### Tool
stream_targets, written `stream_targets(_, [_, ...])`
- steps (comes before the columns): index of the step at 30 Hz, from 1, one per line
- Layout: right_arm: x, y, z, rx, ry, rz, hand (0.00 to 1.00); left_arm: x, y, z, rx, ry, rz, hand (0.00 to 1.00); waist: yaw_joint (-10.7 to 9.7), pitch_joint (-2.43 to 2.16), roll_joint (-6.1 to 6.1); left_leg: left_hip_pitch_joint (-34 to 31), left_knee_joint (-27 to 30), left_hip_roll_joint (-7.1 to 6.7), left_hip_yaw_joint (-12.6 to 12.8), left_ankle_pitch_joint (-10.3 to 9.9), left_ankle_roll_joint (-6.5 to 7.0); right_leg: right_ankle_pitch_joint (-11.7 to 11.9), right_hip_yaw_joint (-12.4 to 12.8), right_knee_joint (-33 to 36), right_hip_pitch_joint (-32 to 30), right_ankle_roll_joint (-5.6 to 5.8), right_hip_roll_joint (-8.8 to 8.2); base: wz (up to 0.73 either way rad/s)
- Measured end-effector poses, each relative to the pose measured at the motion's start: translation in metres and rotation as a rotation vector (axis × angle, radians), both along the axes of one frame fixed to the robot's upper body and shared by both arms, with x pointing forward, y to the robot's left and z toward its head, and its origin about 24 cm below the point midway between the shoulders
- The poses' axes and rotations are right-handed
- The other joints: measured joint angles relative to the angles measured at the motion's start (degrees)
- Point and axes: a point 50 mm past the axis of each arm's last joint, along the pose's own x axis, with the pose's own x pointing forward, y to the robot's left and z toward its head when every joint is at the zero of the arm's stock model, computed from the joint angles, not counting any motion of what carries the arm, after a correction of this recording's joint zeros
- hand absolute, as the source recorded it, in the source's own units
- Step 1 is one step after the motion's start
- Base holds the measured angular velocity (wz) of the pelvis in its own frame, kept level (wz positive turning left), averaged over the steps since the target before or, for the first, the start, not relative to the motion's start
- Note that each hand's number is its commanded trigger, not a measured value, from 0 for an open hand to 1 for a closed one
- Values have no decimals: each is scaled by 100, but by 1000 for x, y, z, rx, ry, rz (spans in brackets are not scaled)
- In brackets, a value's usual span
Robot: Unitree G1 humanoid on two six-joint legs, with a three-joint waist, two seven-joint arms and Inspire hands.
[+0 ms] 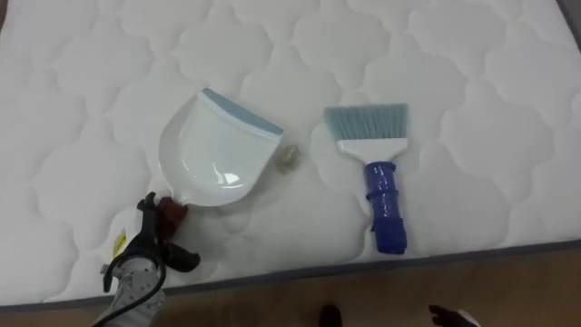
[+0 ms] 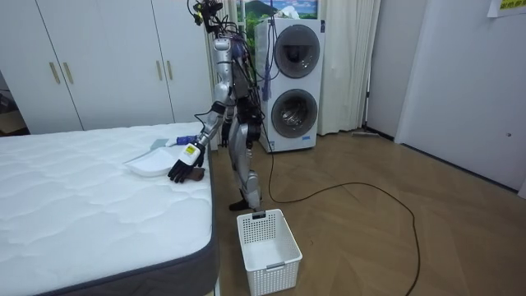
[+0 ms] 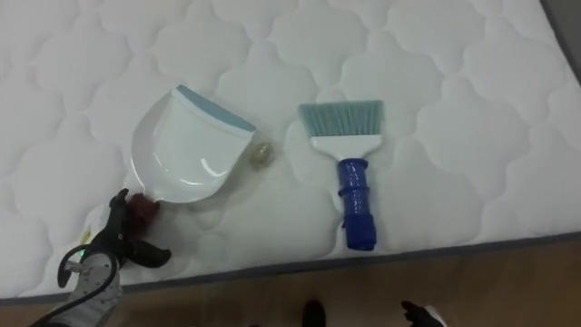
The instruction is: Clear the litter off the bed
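Left hand [image 1: 150, 247]: fingers open at the reddish-brown handle [image 1: 171, 210] of the white plastic dustpan with a pale blue lip [image 1: 213, 150]. The grip is not closed at the handle's end, near the bed edge. The pan sits on the white quilted mattress with a grey edge band [image 1: 472, 73], with its lip pointing away from the robot and slightly right. The inside of the pan is bare glossy white.

A small crumpled pale scrap [image 1: 289, 159] lies on the mattress just outside the lip's right corner, between the pan and the brush. It's close to the lip; I can't tell if it touches.

The hand brush with a blue handle, white head and pale teal bristles [image 1: 377, 173] lies flat to the right of the scrap. Its bristles point away from the robot and its handle towards the bed edge. No hand is on it, and it sits apart from the pan.

Right hand [image 1: 447, 316]: a dark shape at the bottom edge of the eye view, over the wooden floor [image 1: 508, 286]. It is open.

Room view: the robot stands at the side of the bed near its corner, upright, with the left arm reaching down onto the mattress. The stacked white washer and dryer [image 2: 294, 78] are behind it. The white lattice plastic basket [image 2: 267, 238] is on the floor by its feet, next to the bed corner, and its inside shows bare.
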Motion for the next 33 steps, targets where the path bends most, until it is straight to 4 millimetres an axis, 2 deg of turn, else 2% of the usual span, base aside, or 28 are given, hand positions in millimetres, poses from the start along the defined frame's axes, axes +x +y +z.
stream_targets(7, [2,1,0,4,-8,5,0,0,1,-1,11,7,12,0,-43,6,-6,-142,127,13,98,0,1,17,-34,51,-120,-35,-26,-4])
stream_targets(14, [4,2,1,6,-16,9,0,1,3,0,20,2,20,0,-119,13,2,-271,147,28,78,0,0,35,-79,48,-224,-53,-26,3])
stream_targets(15, [4,2,1,6,-16,9,0,2,3,1,22,1,20,53,-132,16,8,-299,173,34,76,0,0,35,-93,42,-231,-53,-27,5])
stream_targets(17, [4,2,1,6,-17,8,0,3,4,1,26,4,20,100,-133,23,5,-311,175,36,76,0,0,35,-103,33,-232,-53,-28,2])
stream_targets(22, [9,4,3,5,-33,19,0,6,10,5,58,-4,12,100,-138,72,0,-353,177,33,86,0,0,28,-104,47,-282,-48,-40,0])
stream_targets(27, [11,4,3,0,-36,23,0,15,27,18,112,-36,34,100,-145,78,2,-357,168,31,89,1,0,18,-107,48,-290,-48,-43,0])
stream_targets(31, [12,4,4,-5,-35,38,0,16,27,18,121,-36,46,100,-144,82,2,-357,154,23,92,1,1,9,-117,40,-289,-34,-54,0])
stream_targets(33, [14,5,4,-5,-38,41,0,14,24,16,115,-21,44,100,-144,102,-1,-359,149,23,92,1,1,8,-126,32,-286,-32,-55,0])
